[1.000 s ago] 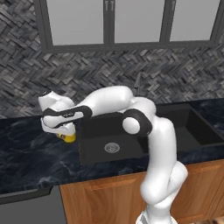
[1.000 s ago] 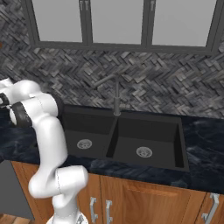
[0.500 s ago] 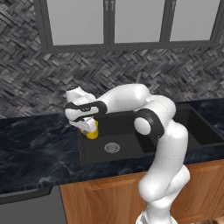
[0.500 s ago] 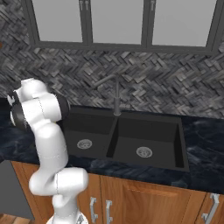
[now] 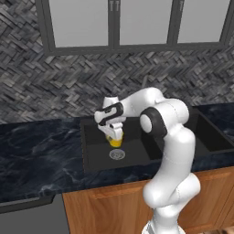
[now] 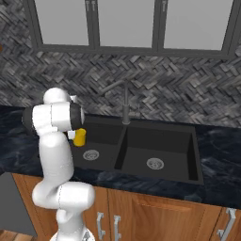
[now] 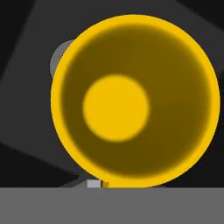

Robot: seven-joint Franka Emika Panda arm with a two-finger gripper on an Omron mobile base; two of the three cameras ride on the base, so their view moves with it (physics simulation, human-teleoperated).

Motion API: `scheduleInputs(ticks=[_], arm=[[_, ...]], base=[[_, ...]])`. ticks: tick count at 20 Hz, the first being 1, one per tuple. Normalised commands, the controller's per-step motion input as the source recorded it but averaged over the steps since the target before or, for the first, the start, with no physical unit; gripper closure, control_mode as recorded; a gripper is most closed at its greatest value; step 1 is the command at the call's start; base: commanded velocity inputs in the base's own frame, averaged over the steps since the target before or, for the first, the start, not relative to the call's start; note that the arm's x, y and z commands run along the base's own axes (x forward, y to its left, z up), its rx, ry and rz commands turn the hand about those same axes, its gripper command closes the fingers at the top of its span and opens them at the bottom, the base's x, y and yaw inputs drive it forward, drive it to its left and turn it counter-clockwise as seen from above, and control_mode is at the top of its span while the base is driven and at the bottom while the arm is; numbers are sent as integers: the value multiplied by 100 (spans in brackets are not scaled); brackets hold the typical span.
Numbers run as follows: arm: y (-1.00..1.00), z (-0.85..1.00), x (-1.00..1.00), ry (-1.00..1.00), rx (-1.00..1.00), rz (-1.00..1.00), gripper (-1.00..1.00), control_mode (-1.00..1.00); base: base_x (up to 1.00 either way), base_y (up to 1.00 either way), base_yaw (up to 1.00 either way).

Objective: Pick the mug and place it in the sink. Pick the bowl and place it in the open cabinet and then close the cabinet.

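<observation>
Tool [image 5: 114, 132] pinches the mug [image 5: 116, 140] by its rim, hanging upright above the left basin of the sink [image 5: 98, 157], over the drain [image 5: 117, 154]. Released from this height, it could bounce, tip or roll sideways.

From my left base view I see the mug [image 5: 116, 141] held under the gripper [image 5: 114, 135] at frame centre, above the left basin of the sink [image 5: 98, 155], its drain [image 5: 117, 154] directly below. The faucet [image 6: 125, 101] stands behind the sink, centre of my right base view.
</observation>
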Motion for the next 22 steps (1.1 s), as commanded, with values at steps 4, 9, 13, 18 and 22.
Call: scheduleInputs(ticks=[4, 9, 13, 18, 22], arm=[[-17, -31, 30, -17, 0, 0, 100, -100], [-39, -55, 32, 8, -3, -6, 100, -100], [-43, -60, 55, 11, -6, -11, 100, -100], [-27, -67, 56, 3, -7, -15, 100, -100], [-15, -60, 58, 0, -5, -13, 100, -100]], base=[[0, 0, 0], [0, 0, 0], [0, 0, 0], [0, 0, 0], [0, 0, 0]])
